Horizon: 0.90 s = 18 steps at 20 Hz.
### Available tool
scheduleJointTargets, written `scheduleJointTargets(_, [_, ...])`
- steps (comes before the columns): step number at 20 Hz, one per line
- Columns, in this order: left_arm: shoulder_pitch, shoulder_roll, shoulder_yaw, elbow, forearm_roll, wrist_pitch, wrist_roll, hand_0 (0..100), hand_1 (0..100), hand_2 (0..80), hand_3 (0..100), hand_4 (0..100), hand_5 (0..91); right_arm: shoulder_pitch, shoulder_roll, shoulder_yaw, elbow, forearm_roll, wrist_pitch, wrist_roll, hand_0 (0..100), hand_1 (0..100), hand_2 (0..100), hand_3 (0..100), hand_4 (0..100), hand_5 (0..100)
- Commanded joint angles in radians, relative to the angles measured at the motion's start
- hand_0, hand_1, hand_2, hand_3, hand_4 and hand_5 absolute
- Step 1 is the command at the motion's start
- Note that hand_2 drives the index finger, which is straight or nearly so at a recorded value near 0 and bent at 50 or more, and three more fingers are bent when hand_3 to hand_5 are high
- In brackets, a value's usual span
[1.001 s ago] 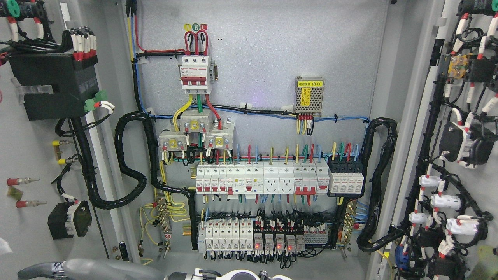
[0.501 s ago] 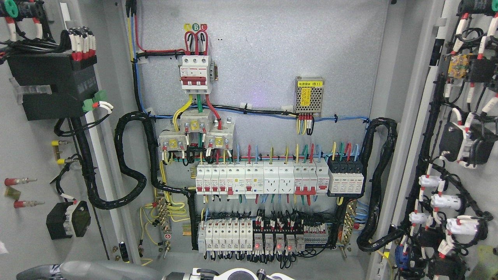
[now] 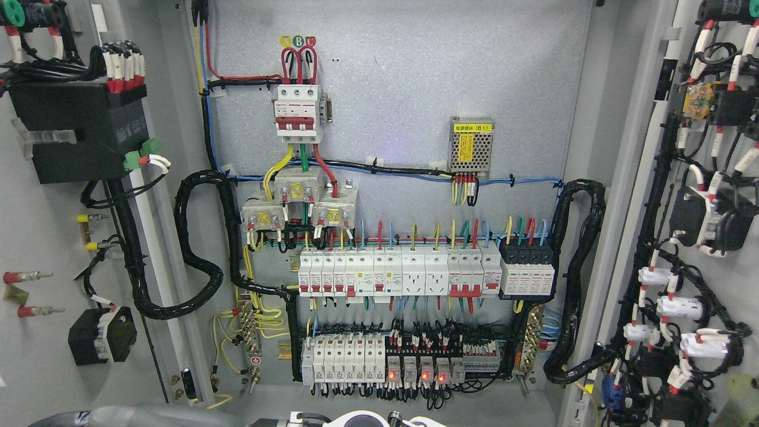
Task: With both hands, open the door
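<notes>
The cabinet stands with both doors swung wide. The left door (image 3: 35, 356) shows its inner face at the picture's left, carrying a black module and wiring. The right door (image 3: 732, 284) shows its inner face at the right, with white and black components and cable looms. Between them lies the back panel (image 3: 415, 89) with rows of breakers (image 3: 397, 270). My left arm (image 3: 142, 417) is a grey forearm lying along the bottom edge, ending in a white rounded part (image 3: 356, 418) at bottom centre. The hand itself is cut off by the frame. No right arm shows.
Thick black cable looms (image 3: 198, 255) hang at the left hinge side and another loom (image 3: 578, 279) at the right side. A red-topped main breaker (image 3: 298, 112) and a small power supply (image 3: 471, 145) sit on the back panel. Red indicator lights glow on the lower relays (image 3: 415, 375).
The left door's parts have drifted slightly to the left. My left forearm has sunk lower along the bottom edge, with less of it showing.
</notes>
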Motion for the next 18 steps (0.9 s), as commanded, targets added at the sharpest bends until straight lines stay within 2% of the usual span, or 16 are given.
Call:
scheduleJointTargets(1, [0.0,0.025,0.0,-0.005,0.0,0.0,-0.033,30,0,2.7,3,4,0.0,-0.006,0.0,0.011,0.011,0.0,-0.006,0.004,22,0,0,0,0,0])
scheduleJointTargets(7, [0.0,0.026,0.001,-0.006,0.001,0.0,-0.075,30,0,2.7,3,4,0.0,0.0,0.0,0.005,-0.006,0.005,-0.009,0.008,22,0,0,0,0,0])
scheduleJointTargets(9, [0.0,0.028,0.0,-0.006,0.001,0.0,-0.09,30,0,2.7,3,4,0.0,0.019,0.0,-0.006,-0.012,0.008,-0.034,0.008,22,0,0,0,0,0])
scheduleJointTargets(14, [0.0,0.028,0.0,-0.008,0.0,-0.019,-0.092,30,0,2.7,3,4,0.0,0.046,0.0,-0.088,-0.032,0.012,-0.055,0.012,22,0,0,0,0,0])
scheduleJointTargets(18, [0.0,0.028,0.0,-0.008,0.0,-0.025,-0.092,30,0,2.7,3,4,0.0,0.109,0.0,-0.121,-0.069,0.015,-0.057,0.013,22,0,0,0,0,0])
